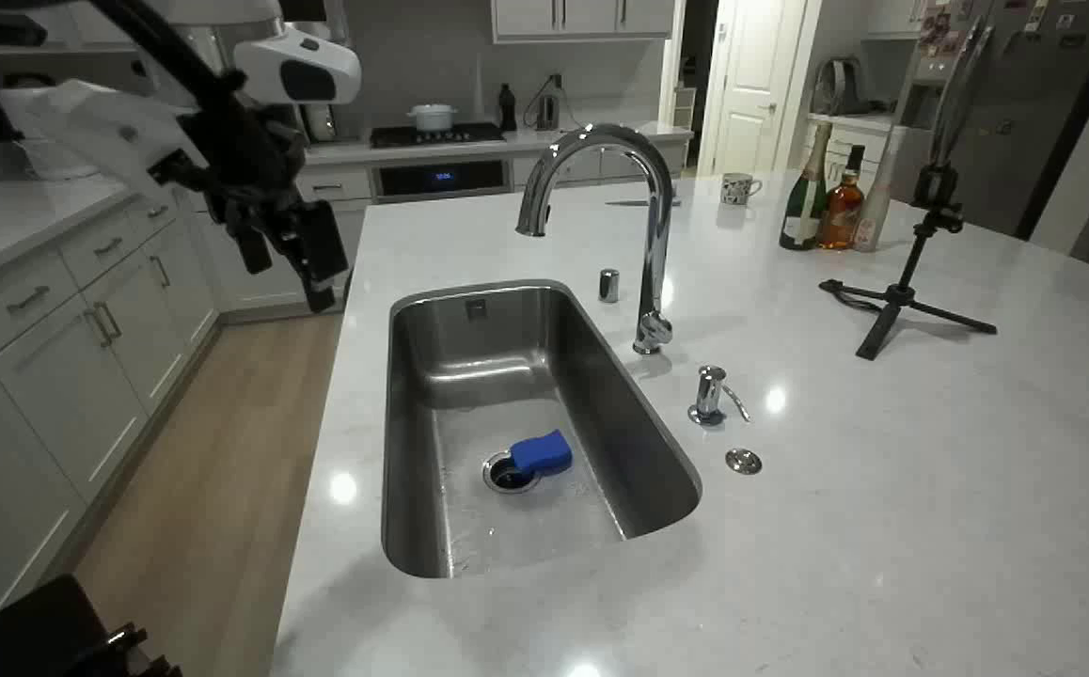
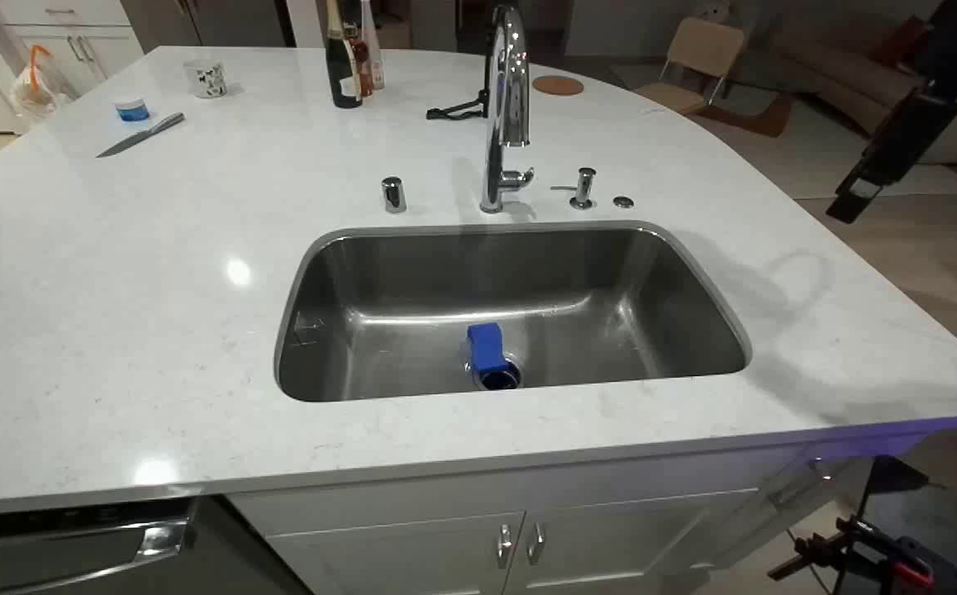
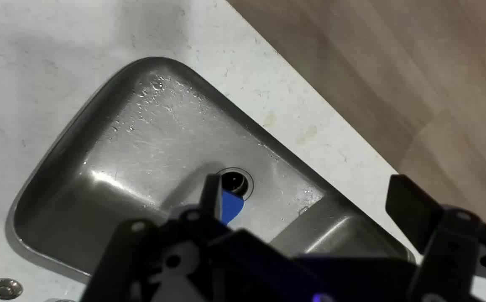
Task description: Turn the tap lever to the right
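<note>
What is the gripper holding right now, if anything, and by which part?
Nothing: the gripper is open, its fingers wide apart with nothing gripped between them. The blue sponge lies in the sink; the tap lever is untouched.

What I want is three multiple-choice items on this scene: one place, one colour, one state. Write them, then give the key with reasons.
1) Where on the faucet is the lever?
A) Spout tip
B) Top of the arch
C) Side of the stem

2) What colour is the sponge?
A) Blue
B) Yellow
C) Red

3) How is the gripper?
A) Shut on the lever
B) Open
C) Shut on the sponge

1 C: an exterior view shows it jutting sideways near the base.
2 A: all three views show blue.
3 B: the fingers stand wide apart in the wrist view.
</note>
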Controlling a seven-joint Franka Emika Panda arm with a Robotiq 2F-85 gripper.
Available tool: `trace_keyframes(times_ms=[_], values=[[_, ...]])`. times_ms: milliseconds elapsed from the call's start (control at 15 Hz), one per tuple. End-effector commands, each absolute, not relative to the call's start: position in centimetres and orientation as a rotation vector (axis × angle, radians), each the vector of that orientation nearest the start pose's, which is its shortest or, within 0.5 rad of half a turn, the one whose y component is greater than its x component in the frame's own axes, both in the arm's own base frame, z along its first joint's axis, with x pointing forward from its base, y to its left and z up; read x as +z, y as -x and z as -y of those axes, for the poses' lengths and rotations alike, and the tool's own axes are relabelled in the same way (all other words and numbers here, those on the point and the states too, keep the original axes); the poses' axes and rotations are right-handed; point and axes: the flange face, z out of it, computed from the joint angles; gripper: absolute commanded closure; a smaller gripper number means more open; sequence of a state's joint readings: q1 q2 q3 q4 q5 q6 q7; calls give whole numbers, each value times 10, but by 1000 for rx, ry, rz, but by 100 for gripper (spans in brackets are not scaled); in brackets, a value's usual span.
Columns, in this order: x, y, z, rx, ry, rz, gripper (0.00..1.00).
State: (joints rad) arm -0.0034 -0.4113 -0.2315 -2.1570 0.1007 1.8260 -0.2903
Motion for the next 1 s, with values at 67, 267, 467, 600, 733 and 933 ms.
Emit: trace_keyframes(times_ms=[67,267,467,600,733,933], values=[[567,-428,108,-171,2969,72,0],[565,-429,107,-176,2968,93,0],[557,-446,109,-261,2986,98,0],[546,-466,112,-348,3011,84,0],[532,-486,115,-429,3026,80,0],[505,-517,122,-555,3061,105,0]])
